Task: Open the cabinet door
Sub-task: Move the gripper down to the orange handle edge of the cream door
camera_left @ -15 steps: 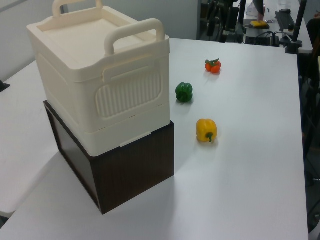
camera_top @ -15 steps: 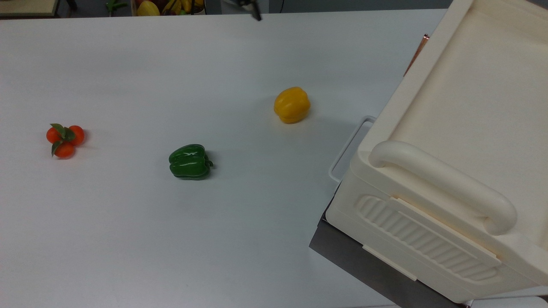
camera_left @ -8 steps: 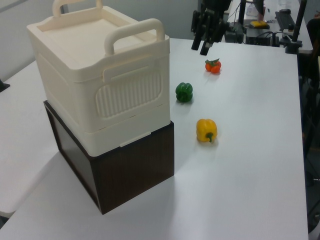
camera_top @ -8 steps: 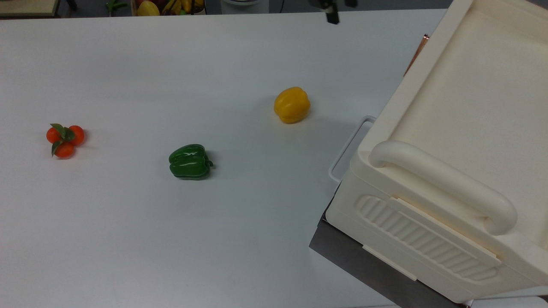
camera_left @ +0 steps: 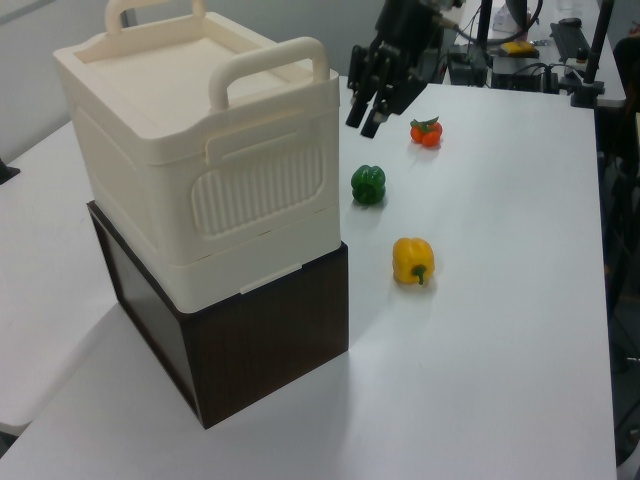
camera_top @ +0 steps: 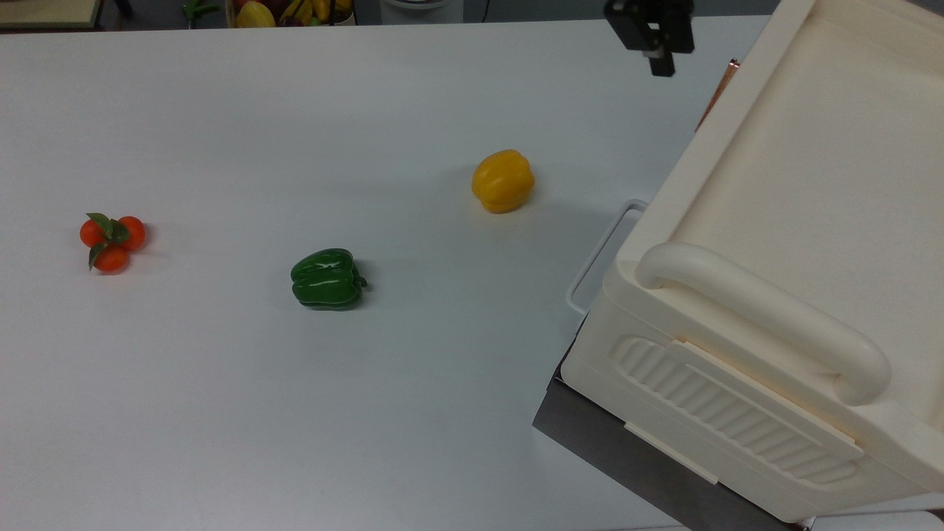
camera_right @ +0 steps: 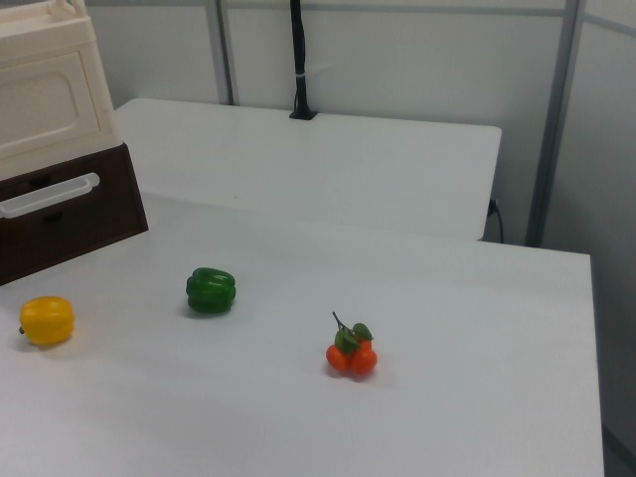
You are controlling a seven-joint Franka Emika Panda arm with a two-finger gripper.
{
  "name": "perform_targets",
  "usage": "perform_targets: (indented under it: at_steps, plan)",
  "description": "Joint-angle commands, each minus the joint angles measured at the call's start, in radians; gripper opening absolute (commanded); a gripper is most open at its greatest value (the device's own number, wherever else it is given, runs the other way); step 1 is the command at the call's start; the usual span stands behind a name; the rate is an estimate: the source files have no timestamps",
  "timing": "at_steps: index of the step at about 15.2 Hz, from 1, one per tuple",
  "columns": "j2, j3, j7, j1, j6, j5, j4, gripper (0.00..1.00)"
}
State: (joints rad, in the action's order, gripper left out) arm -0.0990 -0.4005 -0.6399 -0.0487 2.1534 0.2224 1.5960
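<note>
Dark brown wood makes up the boxy cabinet [camera_left: 200, 160], which sits under a cream plastic bin on the white table [camera_top: 258, 383]. Its front face, the cabinet door [camera_right: 45, 99], a flat dark brown panel with a whitish bar handle, appears at about nine o'clock in the right view and is shut flush. A narrow copper-coloured strip peeks past the bin's upper edge at roughly two o'clock in the top view.

The black two-finger gripper [camera_left: 365, 118] has moved in over the past second. It was barely entering the top view at twelve o'clock, and in the left view it was absent, then near the far table edge. It now hangs above the table just beside the cabinet's front corner, near the copper strip but not touching it. Its fingers [camera_left: 372, 122] point downward; they are partly apart.

This reads as the approach stage: the door has not yet been touched, and the next move likely calls for lining up with the whitish door handle.

A glossy green bell pepper [camera_top: 327, 278], a yellow bell pepper [camera_top: 503, 181] and a cluster of small orange-red tomatoes with green leaves [camera_top: 111, 240] lie well apart on the table, unmoved.
</note>
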Motion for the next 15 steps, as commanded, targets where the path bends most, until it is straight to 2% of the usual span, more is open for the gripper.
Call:
perform_targets:
  at_steps: [1,5,7,10,12,15]
  plan:
    - [-0.041,-0.020,-0.015,-0.008,0.095,0.020,-0.010,0.38]
    - [-0.056,-0.046,0.022,-0.010,0.152,0.020,-0.011,0.37]
    - [-0.068,-0.047,0.029,-0.011,0.174,0.020,-0.011,0.30]
    - [-0.074,-0.047,0.045,-0.023,0.194,0.020,-0.010,0.04]
    - [-0.076,-0.049,0.049,-0.023,0.194,0.011,-0.007,0.00]
    - [-0.074,-0.049,0.048,-0.023,0.192,0.012,-0.005,0.00]
